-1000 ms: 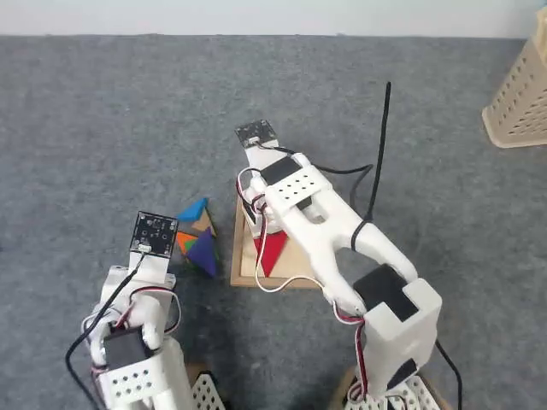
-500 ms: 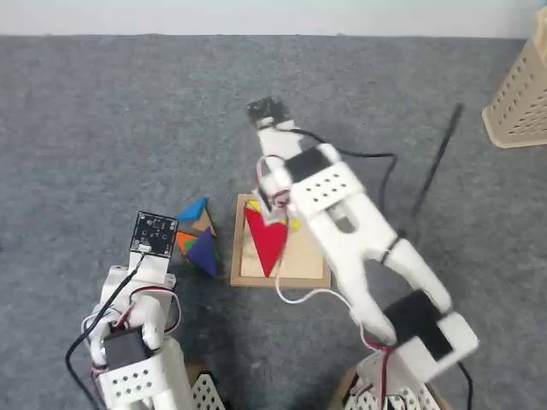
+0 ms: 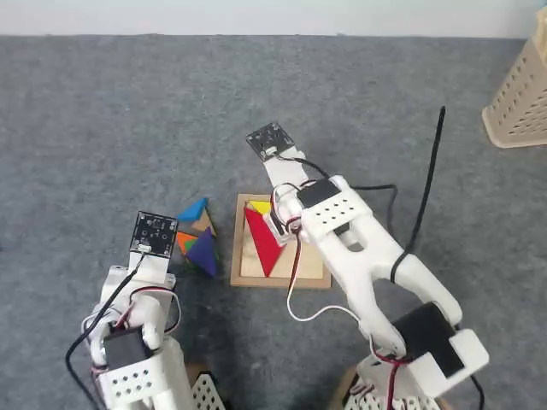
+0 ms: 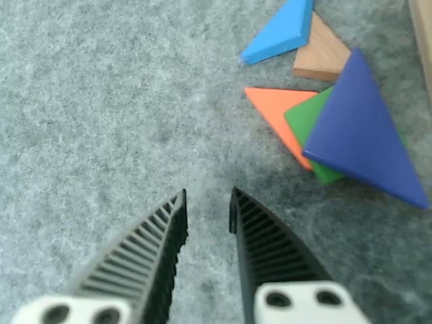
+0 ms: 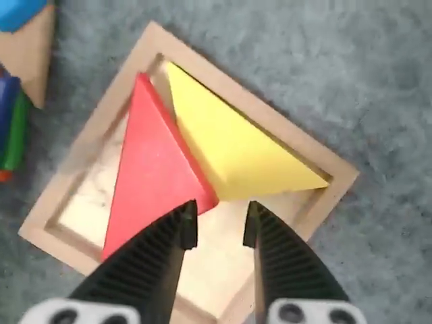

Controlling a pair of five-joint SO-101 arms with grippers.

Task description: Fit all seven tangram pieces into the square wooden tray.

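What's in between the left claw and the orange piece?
Nothing but bare grey carpet. The left wrist view shows it: the left claw hangs open over the carpet, and the orange piece lies farther off, touching the green piece.

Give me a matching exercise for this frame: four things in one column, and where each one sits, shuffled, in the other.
1. yellow triangle
2. dark blue triangle
3. left gripper
4. right gripper

A. open, over bare carpet
B. lying inside the wooden tray
C. open, above the wooden tray
D. resting on the green piece

Pairs: 1-B, 2-D, 3-A, 4-C
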